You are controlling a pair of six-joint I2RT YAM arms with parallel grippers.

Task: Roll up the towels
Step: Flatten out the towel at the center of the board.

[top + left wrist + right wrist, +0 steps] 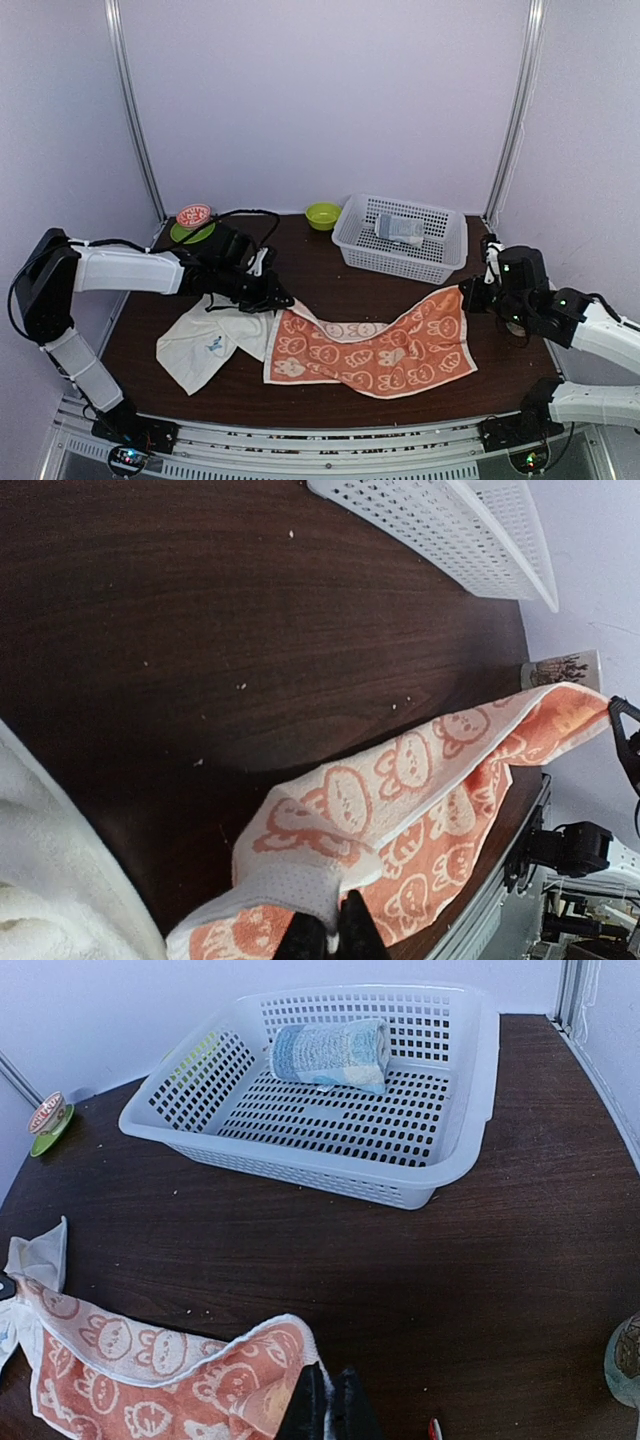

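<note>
Orange towel (380,350): spread across the near middle of the table (330,275). Its far edge sags between the two grippers, and the pattern of cartoon faces is up.
Orange towel, corners: the far left and far right corners are each pinched. Whether the middle lies flat or hangs just clear of the wood cannot be told.
Left gripper (272,298): clenched on the far left corner. In its wrist view the fingers (352,930) meet over a folded-back pale flap of cloth, and all but their tips are cut off by the bottom edge.
Right gripper (468,293): clamped on the far right corner. In its wrist view only the dark fingertips (345,1405) show, with cloth bunched against them.
White towel (205,345): crumpled on the table at the left, with a small blue mark on top. Its right edge is tucked under or against the orange towel, and which one cannot be made out.
White towel, left wrist view: only a blurred pale mass in the lower left corner (40,880).
Basket (392,262): white and perforated, at the far right of the table, apart from both towels.
Rolled towel (400,229): grey-blue, lying inside the basket by the back wall.
Bowl (322,215): green, just left of the basket at the far edge.
Plate (185,236): green, at the far left corner, with a reddish round thing on it too small to identify.
Right wrist view, right edge: a rounded greyish object, cut off and unclear.
</note>
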